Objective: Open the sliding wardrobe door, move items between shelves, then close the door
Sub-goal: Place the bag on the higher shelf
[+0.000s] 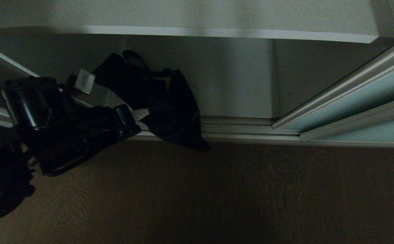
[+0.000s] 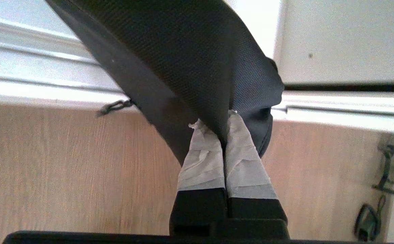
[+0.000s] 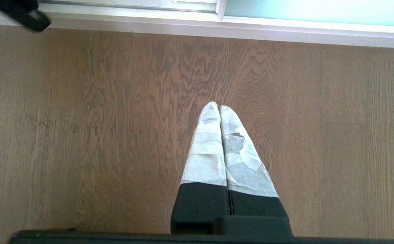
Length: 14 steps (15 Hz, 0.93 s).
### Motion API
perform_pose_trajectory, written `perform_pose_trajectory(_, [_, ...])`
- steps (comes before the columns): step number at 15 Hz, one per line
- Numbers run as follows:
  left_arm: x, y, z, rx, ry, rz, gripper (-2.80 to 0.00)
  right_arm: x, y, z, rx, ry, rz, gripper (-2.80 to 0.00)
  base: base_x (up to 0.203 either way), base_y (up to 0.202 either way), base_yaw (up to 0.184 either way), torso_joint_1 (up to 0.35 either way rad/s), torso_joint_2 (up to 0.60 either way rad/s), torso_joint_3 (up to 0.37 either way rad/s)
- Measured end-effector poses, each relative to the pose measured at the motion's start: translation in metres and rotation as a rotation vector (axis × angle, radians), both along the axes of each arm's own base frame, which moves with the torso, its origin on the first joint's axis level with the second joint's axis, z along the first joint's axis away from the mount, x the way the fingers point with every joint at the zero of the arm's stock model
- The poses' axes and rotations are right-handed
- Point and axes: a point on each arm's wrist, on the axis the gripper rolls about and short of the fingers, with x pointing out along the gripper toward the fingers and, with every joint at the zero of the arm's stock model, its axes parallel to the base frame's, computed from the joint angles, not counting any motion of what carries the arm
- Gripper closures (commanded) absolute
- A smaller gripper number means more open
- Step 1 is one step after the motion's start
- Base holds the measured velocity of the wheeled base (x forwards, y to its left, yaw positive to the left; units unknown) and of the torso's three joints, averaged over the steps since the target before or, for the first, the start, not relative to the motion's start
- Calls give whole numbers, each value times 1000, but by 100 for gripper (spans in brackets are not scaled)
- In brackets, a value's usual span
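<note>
A soft black bag (image 1: 169, 108) hangs in front of the open wardrobe bay, its lower end over the ribbed floor track (image 1: 237, 130). My left gripper (image 1: 142, 114) reaches in from the left and is shut on it. In the left wrist view the taped fingers (image 2: 203, 156) pinch a fold of the bag's (image 2: 190, 51) black fabric, and a thin chain-like strap (image 2: 113, 106) trails beside it. A white shelf (image 1: 217, 32) spans the bay above. The sliding wardrobe door (image 1: 369, 98), pale blue-green glass, stands slid to the right. My right gripper (image 3: 216, 106) is shut and empty above the floor.
Brown wood floor (image 1: 251, 196) fills the foreground. The bay's grey back wall (image 1: 237, 78) is behind the bag. A black wire rack and a cable (image 2: 386, 169) stand at the edge of the left wrist view. A black corner (image 3: 20, 12) shows near the track in the right wrist view.
</note>
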Motion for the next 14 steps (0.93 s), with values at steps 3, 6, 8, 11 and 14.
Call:
perform_pose_trajectory(3, [-32,5,16,25,6,26,0,0,0,0,0,0,0,0,0,0,0,0,0,0])
perform_pose_trajectory(6, [-67,16,33,60,-9,29,0,0,0,0,-1,1,0,0,0,0,0,0,0,0])
perform_pose_trajectory(8, [-89,23,45,74,-32,31,0,0,0,0,0,1,0,0,0,0,0,0,0,0])
perform_pose_trajectory(11, [-120,35,72,86,-99,31,0,0,0,0,0,0,0,0,0,0,0,0,0,0])
perform_pose_trajectory(14, [-148,45,101,111,-169,32,0,0,0,0,0,0,0,0,0,0,0,0,0,0])
